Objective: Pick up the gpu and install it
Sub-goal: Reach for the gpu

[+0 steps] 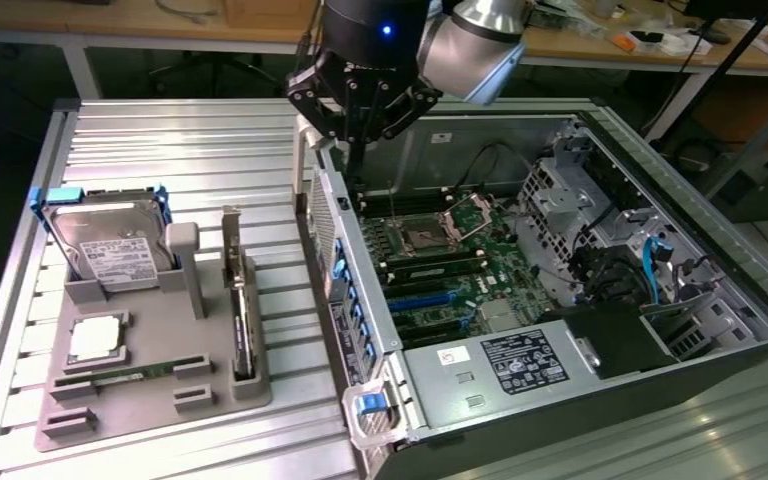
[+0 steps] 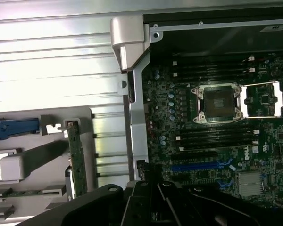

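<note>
The gripper (image 1: 351, 150), its fingers closed together and holding nothing, hangs over the side wall of the open computer case (image 1: 324, 220), above the corner of the motherboard (image 1: 451, 260) nearest that wall. The gpu (image 1: 237, 300) stands outside the case, just beside that same wall, slotted on edge in a grey holder (image 1: 157, 400) on the ribbed metal table (image 1: 171, 150). A hard drive (image 1: 111, 245) in the same holder stands farther from the case. Seen from the wrist, the gpu (image 2: 77, 155) shows as a thin green board viewed almost edge-on, with a silver bracket at one end; from the room it reads as a dark, narrow slab with the bracket rising above it. It looks light and stiff, but fragile: the bare circuitry and the contact edge should not take pressure or scraping. The safest hold is probably across the card's upper edge, jaws on its two flat faces, clear of the bracket, which looks smooth and likely to slip.
</note>
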You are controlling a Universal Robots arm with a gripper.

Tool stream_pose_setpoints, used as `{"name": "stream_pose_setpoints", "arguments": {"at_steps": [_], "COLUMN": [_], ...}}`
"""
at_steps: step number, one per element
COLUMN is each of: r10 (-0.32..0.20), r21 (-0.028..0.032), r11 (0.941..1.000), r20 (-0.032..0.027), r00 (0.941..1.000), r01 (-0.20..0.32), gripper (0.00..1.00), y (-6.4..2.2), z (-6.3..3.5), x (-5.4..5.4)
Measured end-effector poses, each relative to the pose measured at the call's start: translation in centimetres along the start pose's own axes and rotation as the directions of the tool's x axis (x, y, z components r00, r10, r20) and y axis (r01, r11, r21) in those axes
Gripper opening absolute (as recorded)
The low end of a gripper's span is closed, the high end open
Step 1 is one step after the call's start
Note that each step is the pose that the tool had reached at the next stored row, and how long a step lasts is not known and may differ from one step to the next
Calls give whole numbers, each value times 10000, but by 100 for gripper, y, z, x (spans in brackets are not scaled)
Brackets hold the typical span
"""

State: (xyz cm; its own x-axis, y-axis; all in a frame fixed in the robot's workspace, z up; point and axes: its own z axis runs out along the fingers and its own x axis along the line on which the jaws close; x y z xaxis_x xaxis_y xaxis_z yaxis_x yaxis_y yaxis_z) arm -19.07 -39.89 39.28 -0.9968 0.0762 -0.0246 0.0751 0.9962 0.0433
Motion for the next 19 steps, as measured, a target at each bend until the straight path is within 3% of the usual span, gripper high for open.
{"name": "stream_pose_setpoints", "arguments": {"at_steps": [19], "r10": [0], "r21": [1], "r11": [10000], "r20": [-1], "r00": [10000], "r01": [0], "gripper": [11], "y": [-15], "z": [-5], "x": [198]}}
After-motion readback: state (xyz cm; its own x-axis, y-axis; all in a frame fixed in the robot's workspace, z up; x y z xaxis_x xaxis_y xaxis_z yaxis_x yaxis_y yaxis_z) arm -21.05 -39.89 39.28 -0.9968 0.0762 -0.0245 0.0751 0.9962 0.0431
